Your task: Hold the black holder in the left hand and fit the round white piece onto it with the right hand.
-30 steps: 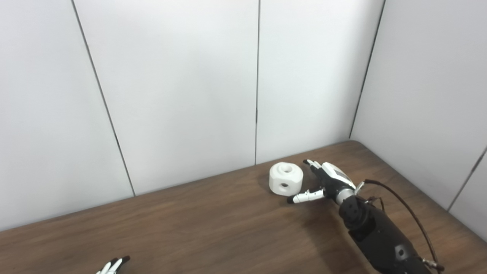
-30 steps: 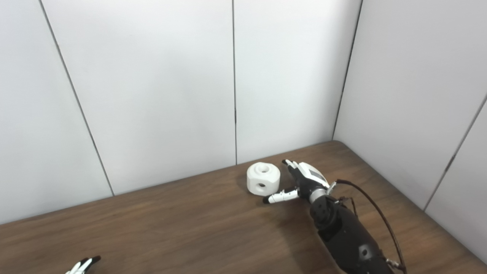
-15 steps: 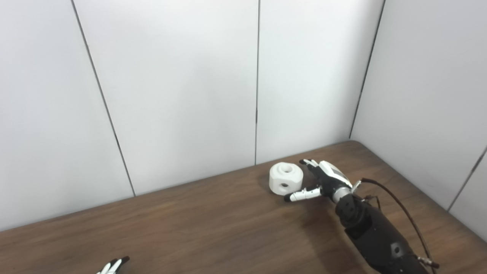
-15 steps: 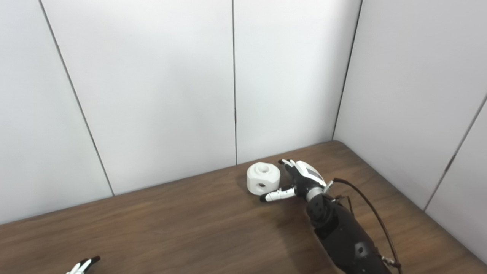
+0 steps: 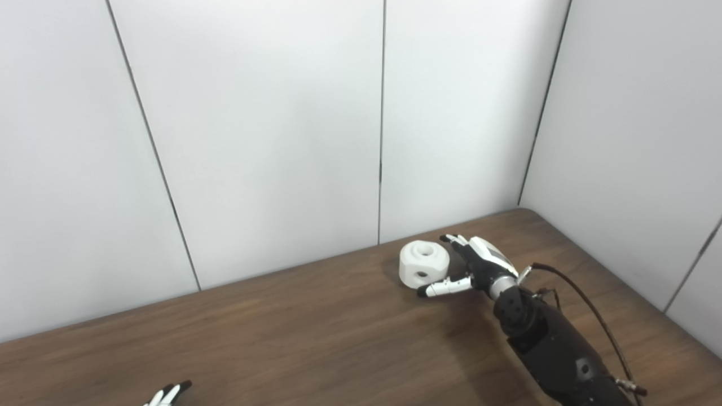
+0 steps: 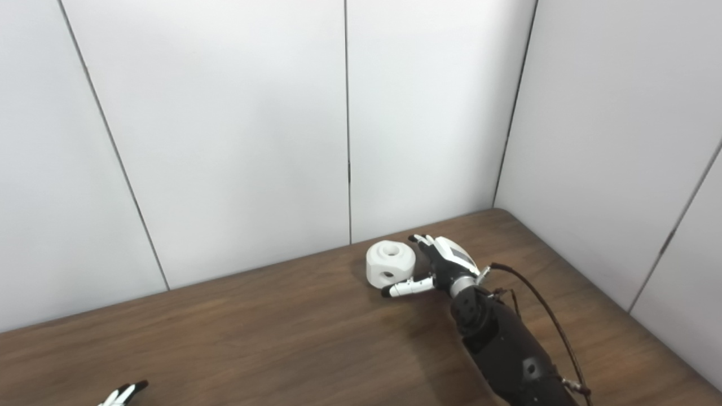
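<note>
The round white piece (image 5: 423,264) rests on the brown table (image 5: 316,338) near the back wall, with a hole in its top and another in its side. My right hand (image 5: 471,265) is open just right of it, thumb stretched along its front and fingers reaching past its far right side. Contact between hand and piece cannot be made out. Only the fingertips of my left hand (image 5: 166,395) show, at the bottom left edge, too little to tell their state. No black holder is in view.
White wall panels (image 5: 282,129) close off the back and right side of the table. The table's rounded back right corner (image 5: 524,213) lies just behind my right hand. A black cable (image 5: 586,307) loops along the right forearm.
My right hand has moved left toward the round white piece, its thumb now reaching along the piece's front. The piece and the left hand have not moved.
</note>
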Tool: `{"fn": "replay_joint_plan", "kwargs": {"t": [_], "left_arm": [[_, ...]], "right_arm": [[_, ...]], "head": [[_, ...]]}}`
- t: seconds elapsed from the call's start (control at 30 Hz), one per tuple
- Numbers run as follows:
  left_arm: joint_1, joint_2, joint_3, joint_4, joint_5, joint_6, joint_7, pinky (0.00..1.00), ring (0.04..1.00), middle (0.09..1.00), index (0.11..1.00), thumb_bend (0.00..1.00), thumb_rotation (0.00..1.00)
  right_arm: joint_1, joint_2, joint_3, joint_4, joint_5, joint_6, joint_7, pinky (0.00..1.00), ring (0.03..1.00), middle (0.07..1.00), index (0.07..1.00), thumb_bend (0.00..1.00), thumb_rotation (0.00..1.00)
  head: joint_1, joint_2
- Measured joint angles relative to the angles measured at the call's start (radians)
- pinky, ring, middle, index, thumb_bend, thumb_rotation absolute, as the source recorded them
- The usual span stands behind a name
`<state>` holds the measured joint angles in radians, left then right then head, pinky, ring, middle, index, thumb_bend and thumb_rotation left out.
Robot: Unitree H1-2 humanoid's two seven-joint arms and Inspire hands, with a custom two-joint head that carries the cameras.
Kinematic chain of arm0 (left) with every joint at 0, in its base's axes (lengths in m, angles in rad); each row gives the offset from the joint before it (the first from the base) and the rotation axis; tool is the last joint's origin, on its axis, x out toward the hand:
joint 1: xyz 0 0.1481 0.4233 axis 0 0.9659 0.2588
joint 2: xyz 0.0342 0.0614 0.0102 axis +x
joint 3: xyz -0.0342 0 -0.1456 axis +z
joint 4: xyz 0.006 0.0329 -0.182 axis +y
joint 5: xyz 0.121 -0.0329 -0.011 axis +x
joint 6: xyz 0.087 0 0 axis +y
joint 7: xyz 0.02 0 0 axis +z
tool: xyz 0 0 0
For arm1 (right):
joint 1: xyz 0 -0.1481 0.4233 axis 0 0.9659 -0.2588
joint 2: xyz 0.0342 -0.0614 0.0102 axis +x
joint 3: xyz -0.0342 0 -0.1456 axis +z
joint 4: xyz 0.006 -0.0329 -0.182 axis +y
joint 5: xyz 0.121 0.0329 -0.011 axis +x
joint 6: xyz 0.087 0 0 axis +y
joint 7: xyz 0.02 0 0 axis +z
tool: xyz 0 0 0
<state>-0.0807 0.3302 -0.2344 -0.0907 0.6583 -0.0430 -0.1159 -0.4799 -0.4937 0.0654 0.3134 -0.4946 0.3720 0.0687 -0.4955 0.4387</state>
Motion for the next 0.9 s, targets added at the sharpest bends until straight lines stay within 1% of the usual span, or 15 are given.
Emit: {"fn": "replay_joint_plan", "kwargs": {"t": [0.03,0.1,0.13,0.17,0.2,0.23,0.27,0.3,0.37,0.47,0.57,0.9], "left_arm": [[0.000,0.000,0.000,0.000,0.000,0.000,0.000,1.00,1.000,0.961,0.481,0.51,0.05],[0.001,-0.001,0.001,0.000,0.000,0.000,0.001,1.00,1.000,0.960,0.481,0.51,0.05],[0.002,-0.001,0.001,0.000,-0.001,-0.001,0.002,1.00,1.000,0.962,0.481,0.51,0.05],[0.002,-0.001,0.002,0.000,-0.001,-0.002,0.002,1.00,1.000,0.963,0.481,0.51,0.05],[0.003,-0.001,0.002,0.000,-0.002,-0.002,0.002,1.00,1.000,0.963,0.481,0.51,0.05],[0.003,-0.001,0.002,0.000,-0.005,-0.003,0.002,1.00,1.000,0.964,0.481,0.51,0.05],[0.004,-0.001,0.002,0.000,-0.007,-0.004,0.001,1.00,1.000,0.965,0.481,0.51,0.05],[0.005,-0.001,0.003,0.000,-0.009,-0.005,0.002,1.00,1.000,0.967,0.481,0.51,0.05],[0.007,-0.001,0.002,0.000,-0.015,-0.005,0.001,1.00,1.000,0.970,0.481,0.51,0.05],[0.007,-0.001,0.002,0.000,-0.019,-0.005,0.000,1.00,1.000,0.971,0.480,0.51,0.05],[0.008,-0.001,0.002,0.000,-0.020,-0.005,0.000,1.00,1.000,0.970,0.480,0.51,0.05],[0.009,-0.001,0.004,0.000,-0.020,-0.006,0.002,1.00,1.000,0.968,0.480,0.51,0.05]], "right_arm": [[-0.002,0.000,0.002,0.005,0.000,-0.003,-0.004,0.89,1.000,1.000,0.904,0.98,0.46],[-0.006,0.001,0.009,0.016,-0.007,-0.014,-0.028,0.82,0.988,0.984,0.748,0.87,0.41],[-0.009,0.004,0.009,0.022,-0.017,-0.024,-0.052,0.80,0.971,0.959,0.654,0.80,0.35],[-0.013,0.009,0.009,0.031,-0.024,-0.031,-0.087,0.79,0.962,0.946,0.606,0.76,0.31],[-0.016,0.016,0.007,0.042,-0.032,-0.040,-0.124,0.77,0.945,0.919,0.533,0.61,0.22],[-0.019,0.024,0.005,0.051,-0.040,-0.057,-0.156,0.76,0.936,0.903,0.508,0.56,0.18],[-0.019,0.031,0.007,0.058,-0.045,-0.072,-0.187,0.76,0.931,0.894,0.495,0.53,0.16],[-0.021,0.038,0.007,0.071,-0.052,-0.090,-0.219,0.78,0.934,0.884,0.487,0.52,0.15],[-0.026,0.052,0.006,0.092,-0.059,-0.110,-0.273,0.81,0.936,0.876,0.483,0.51,0.15],[-0.033,0.057,0.008,0.111,-0.064,-0.123,-0.302,0.79,0.926,0.867,0.481,0.51,0.14],[-0.033,0.057,0.013,0.112,-0.070,-0.125,-0.309,0.76,0.910,0.864,0.480,0.51,0.14],[-0.033,0.058,0.014,0.109,-0.072,-0.124,-0.310,0.75,0.918,0.865,0.481,0.51,0.14]], "head": [[0.002,0.000],[0.002,0.000],[0.002,0.000],[0.002,0.000],[0.002,0.000],[0.000,0.000],[0.000,0.000],[0.000,0.000],[0.000,0.000],[0.002,0.002],[0.002,0.002],[0.000,-0.002]]}}
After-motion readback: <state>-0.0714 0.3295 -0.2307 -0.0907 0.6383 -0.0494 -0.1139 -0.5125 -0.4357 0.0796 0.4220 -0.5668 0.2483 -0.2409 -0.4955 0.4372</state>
